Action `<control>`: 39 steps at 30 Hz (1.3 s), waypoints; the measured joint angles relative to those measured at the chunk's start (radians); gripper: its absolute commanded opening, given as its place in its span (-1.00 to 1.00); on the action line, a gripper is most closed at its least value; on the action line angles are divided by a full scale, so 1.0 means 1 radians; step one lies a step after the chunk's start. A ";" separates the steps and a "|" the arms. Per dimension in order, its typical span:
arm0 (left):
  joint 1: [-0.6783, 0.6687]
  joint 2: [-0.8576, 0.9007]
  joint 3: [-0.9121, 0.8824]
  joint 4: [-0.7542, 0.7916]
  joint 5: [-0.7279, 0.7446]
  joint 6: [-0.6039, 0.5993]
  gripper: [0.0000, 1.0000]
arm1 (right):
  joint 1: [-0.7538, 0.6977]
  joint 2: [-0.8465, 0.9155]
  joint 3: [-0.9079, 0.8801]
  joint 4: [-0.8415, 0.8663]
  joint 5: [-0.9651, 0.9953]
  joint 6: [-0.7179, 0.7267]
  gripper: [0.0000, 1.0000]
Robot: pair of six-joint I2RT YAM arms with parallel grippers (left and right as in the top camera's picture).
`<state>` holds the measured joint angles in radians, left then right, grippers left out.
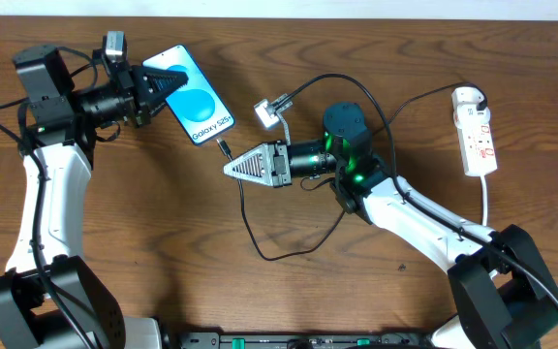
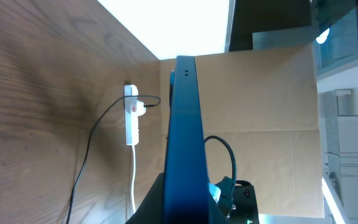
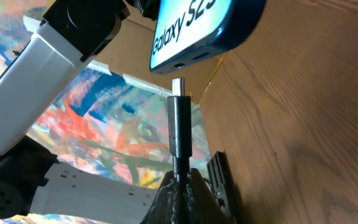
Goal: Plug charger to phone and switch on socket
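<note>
The phone [image 1: 196,100] with a light blue screen and "Galaxy S25+" text is held by its far end in my left gripper [image 1: 159,85], tilted off the table. In the left wrist view the phone [image 2: 184,137] is seen edge-on between the fingers. My right gripper [image 1: 232,168] is shut on the charger's connector [image 3: 178,127]. Its silver tip sits just below the phone's port [image 3: 180,64], a small gap apart. The black cable [image 1: 289,250] loops on the table and runs to the plug in the white socket [image 1: 477,129] at far right.
A small white-and-grey camera is mounted on my right gripper. The socket's white cord [image 1: 486,208] runs toward the front right. In the left wrist view the socket [image 2: 131,116] lies on the wood before a cardboard wall [image 2: 272,124].
</note>
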<state>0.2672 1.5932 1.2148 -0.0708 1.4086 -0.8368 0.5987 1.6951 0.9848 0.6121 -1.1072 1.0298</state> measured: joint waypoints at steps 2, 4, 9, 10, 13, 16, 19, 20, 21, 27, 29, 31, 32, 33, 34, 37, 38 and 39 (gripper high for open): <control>0.000 0.000 0.000 0.000 0.002 0.000 -0.86 | 0.000 0.000 0.000 0.000 0.000 0.000 -0.98; 0.000 0.000 0.000 0.000 0.003 0.000 -0.85 | -0.001 0.000 0.000 0.000 0.000 0.000 -0.98; 0.000 0.000 0.000 0.000 0.003 0.000 -0.86 | -0.006 0.000 0.000 0.009 0.000 0.000 -0.98; 0.000 0.000 0.000 0.000 0.003 0.000 -0.85 | -0.006 0.000 0.000 0.010 0.001 0.000 -0.98; 0.000 0.000 0.000 0.000 0.004 0.000 -0.86 | -0.006 0.000 0.000 0.010 0.001 0.000 -0.98; 0.000 0.000 0.000 0.000 0.007 0.000 -0.86 | -0.006 0.000 0.000 0.010 0.001 0.000 -0.98; 0.000 0.000 0.000 0.000 0.008 0.000 -0.86 | -0.006 0.000 0.000 0.010 0.002 0.000 -0.98; 0.000 0.000 0.000 0.000 0.008 0.000 -0.86 | -0.006 0.000 0.000 0.010 0.002 0.000 -0.98; 0.000 0.000 0.000 0.000 0.008 0.000 -0.86 | -0.006 0.000 0.000 0.010 0.002 0.000 -0.98; -0.007 0.000 0.000 0.000 0.008 0.000 -0.86 | -0.006 0.000 0.000 0.010 0.005 0.000 -0.98; -0.016 0.000 0.000 0.000 0.007 0.000 -0.85 | -0.006 0.000 0.000 0.009 0.001 0.000 -0.98; -0.023 0.000 0.000 0.001 0.006 0.000 -0.85 | -0.006 0.000 0.000 0.008 -0.003 0.000 -0.98; -0.024 0.000 0.000 0.001 0.006 0.000 -0.85 | -0.006 0.000 -0.001 0.008 -0.004 0.000 -0.98; -0.025 0.000 0.000 0.000 0.006 0.000 -0.86 | -0.006 0.000 -0.001 0.008 -0.005 0.000 -0.98; -0.025 0.000 0.000 0.000 0.006 0.000 -0.85 | -0.006 0.000 -0.001 0.008 -0.005 0.000 -0.98; -0.026 0.000 0.000 0.001 0.006 0.000 -0.85 | -0.006 0.000 -0.001 0.008 -0.007 0.000 -0.98; -0.026 0.000 0.000 0.000 0.006 0.000 -0.86 | -0.006 0.000 -0.001 0.008 -0.007 0.000 -0.98; -0.026 0.000 0.000 0.000 0.006 0.000 -0.86 | -0.006 0.000 -0.001 0.008 -0.007 0.000 -0.98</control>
<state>0.2409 1.5932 1.2148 -0.0704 1.4143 -0.8368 0.5922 1.6951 0.9840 0.6201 -1.1141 1.0298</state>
